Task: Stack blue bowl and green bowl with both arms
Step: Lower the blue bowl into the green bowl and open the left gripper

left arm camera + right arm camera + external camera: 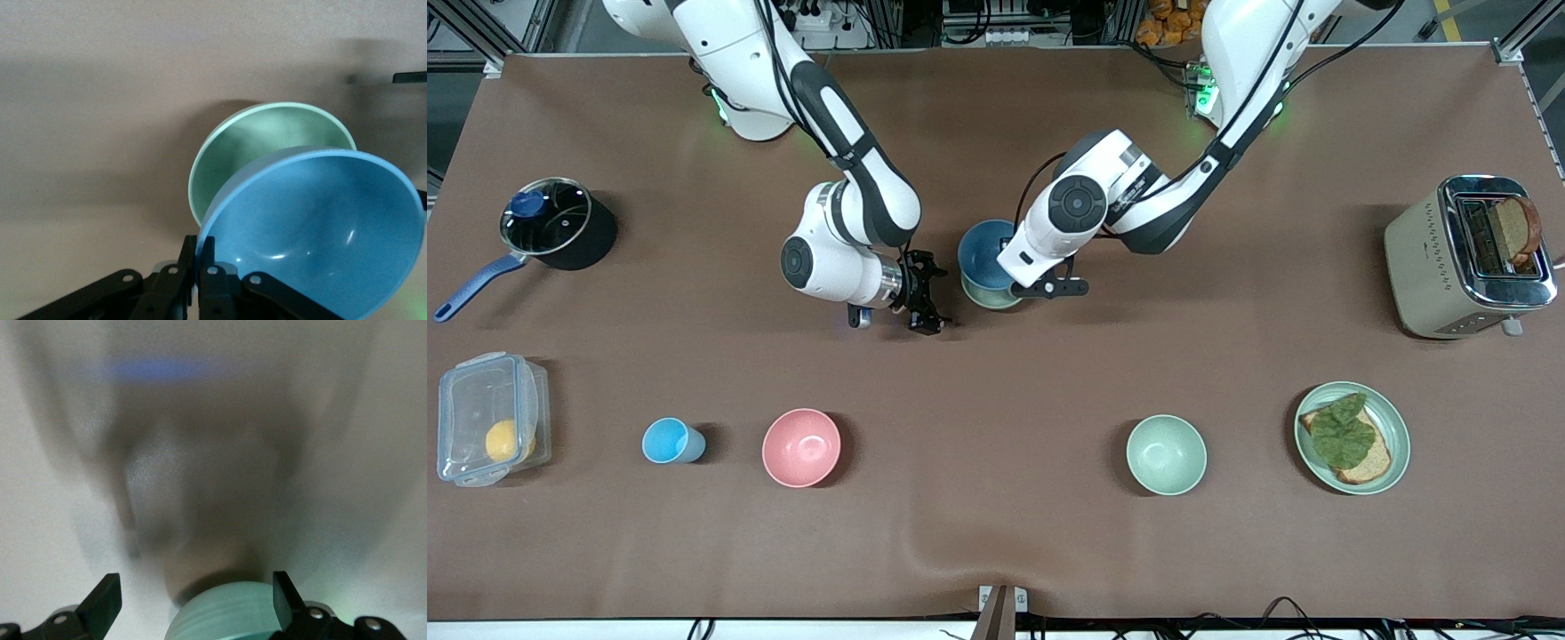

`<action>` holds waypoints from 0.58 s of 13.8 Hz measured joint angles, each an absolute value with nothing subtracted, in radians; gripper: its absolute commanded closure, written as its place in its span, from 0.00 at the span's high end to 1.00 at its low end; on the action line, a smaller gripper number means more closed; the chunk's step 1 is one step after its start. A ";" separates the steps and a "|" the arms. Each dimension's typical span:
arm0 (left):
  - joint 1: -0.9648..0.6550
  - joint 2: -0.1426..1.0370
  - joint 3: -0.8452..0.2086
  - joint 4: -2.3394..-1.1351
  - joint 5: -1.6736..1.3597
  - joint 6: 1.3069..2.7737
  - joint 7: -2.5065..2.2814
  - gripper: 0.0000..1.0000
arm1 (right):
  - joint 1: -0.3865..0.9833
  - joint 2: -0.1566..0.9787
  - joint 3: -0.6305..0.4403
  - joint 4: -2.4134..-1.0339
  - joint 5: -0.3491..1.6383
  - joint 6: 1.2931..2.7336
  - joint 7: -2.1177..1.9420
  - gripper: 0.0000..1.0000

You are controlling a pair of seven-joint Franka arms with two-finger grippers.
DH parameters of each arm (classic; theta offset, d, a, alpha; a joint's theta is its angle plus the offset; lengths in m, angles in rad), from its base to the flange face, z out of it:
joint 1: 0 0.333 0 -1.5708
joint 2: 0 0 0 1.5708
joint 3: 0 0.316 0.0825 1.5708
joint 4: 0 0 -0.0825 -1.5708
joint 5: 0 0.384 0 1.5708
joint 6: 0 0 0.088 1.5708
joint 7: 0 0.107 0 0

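The blue bowl [985,252] sits near the middle of the front view, a bit above center. The left gripper [198,277] holds it by the rim, jaws pinched shut on the thin edge. The bowl tips a little as it hangs over the green bowl [267,137]. The green bowl rests on the table [996,533] right under it, peeking out at the blue bowl's lower edge in the front view.

The right gripper [927,302] is just beside both bowls, toward the right arm's end of the table. Its jaws are spread wide and hold nothing.

Both bowls look light, hard and smooth. I think they could slip. The rim is the best spot to grab, one finger inside and one outside. The grip is on one side only, so the blue bowl may swing or tilt. It should go down flat and gently into the green bowl.
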State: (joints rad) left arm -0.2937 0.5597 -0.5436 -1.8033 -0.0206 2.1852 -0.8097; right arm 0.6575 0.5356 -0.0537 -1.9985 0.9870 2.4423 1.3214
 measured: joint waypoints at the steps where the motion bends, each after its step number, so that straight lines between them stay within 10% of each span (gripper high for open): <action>1: -0.298 0.578 -0.543 -1.794 -0.015 2.185 -0.810 0.00 | 0.657 0.536 -0.053 -1.998 0.989 2.442 1.321 1.00; 2: -0.302 0.596 -0.543 -1.786 -0.005 2.186 -0.812 0.00 | 0.657 0.536 -0.052 -1.998 0.992 2.442 1.320 1.00; 3: -0.304 0.610 -0.543 -1.780 0.004 2.186 -0.816 0.29 | 0.657 0.536 -0.052 -1.998 0.994 2.442 1.318 1.00; 4: -0.304 0.619 -0.542 -1.776 0.010 2.187 -0.819 0.99 | 0.657 0.536 -0.052 -1.998 0.995 2.442 1.317 1.00; 8: -0.302 0.624 -0.537 -1.754 0.021 2.188 -0.819 1.00 | 0.657 0.536 -0.052 -1.998 0.996 2.442 1.307 1.00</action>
